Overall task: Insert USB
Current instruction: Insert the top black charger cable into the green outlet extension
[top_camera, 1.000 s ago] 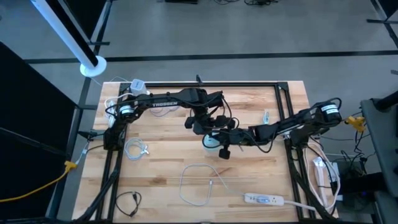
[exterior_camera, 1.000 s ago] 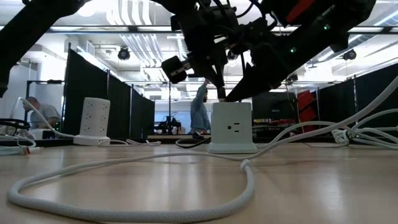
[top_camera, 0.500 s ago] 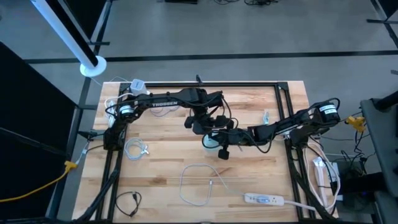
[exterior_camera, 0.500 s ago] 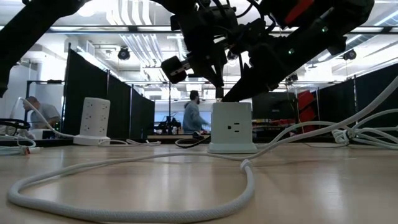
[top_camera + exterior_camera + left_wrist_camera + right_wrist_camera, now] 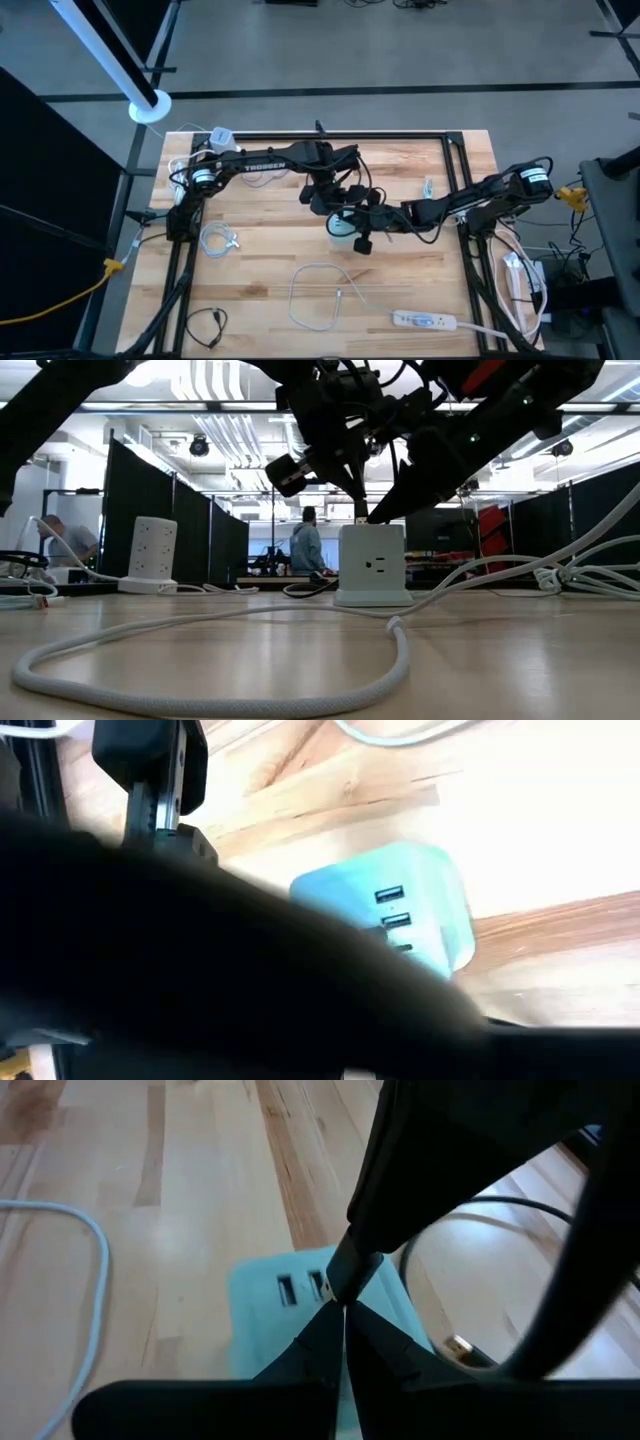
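1. The white charging cube (image 5: 373,565) stood upright near the middle of the wooden table (image 5: 260,262), its USB ports (image 5: 390,906) on its top face.
2. The left gripper (image 5: 338,205) hung just above the cube, jaws closed; whether they held a plug could not be made out.
3. The right gripper (image 5: 362,240) crowded in beside it, jaws closed, its fingertips (image 5: 340,1312) pressed together over the ports.
4. Both arms hid most of the cube from above.
5. A looped white cable (image 5: 322,292), a power strip (image 5: 426,320) and a white tower outlet (image 5: 153,553) lay well apart.
6. A person (image 5: 307,548) stood in the room behind.
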`<action>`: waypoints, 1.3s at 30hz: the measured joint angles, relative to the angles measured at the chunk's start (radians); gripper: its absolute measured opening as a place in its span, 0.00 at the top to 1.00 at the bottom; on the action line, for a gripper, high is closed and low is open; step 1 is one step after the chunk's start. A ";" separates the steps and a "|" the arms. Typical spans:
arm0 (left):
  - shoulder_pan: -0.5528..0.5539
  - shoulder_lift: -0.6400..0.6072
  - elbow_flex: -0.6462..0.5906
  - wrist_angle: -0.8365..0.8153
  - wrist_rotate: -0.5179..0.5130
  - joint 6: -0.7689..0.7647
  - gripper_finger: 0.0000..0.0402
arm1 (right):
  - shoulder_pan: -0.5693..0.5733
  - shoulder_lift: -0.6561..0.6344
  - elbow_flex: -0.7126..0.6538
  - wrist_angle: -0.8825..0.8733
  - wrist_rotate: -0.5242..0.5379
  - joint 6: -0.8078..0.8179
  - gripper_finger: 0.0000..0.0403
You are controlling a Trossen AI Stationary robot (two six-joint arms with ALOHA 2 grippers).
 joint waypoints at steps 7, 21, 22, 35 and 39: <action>0.000 0.000 0.000 0.001 -0.007 0.007 0.98 | 0.000 -0.016 0.001 -0.028 0.009 0.004 1.00; 0.000 0.000 0.001 -0.031 -0.011 0.007 0.98 | 0.000 -0.013 0.002 -0.005 -0.008 0.003 1.00; 0.000 0.000 0.001 -0.032 -0.011 0.007 0.98 | 0.000 -0.010 0.002 0.000 -0.009 0.002 1.00; 0.000 0.001 0.001 -0.060 -0.017 0.007 0.98 | -0.002 0.044 0.003 0.063 -0.019 0.002 1.00; 0.000 0.001 0.001 -0.061 -0.013 0.007 0.98 | -0.002 0.043 0.003 0.063 -0.021 0.003 1.00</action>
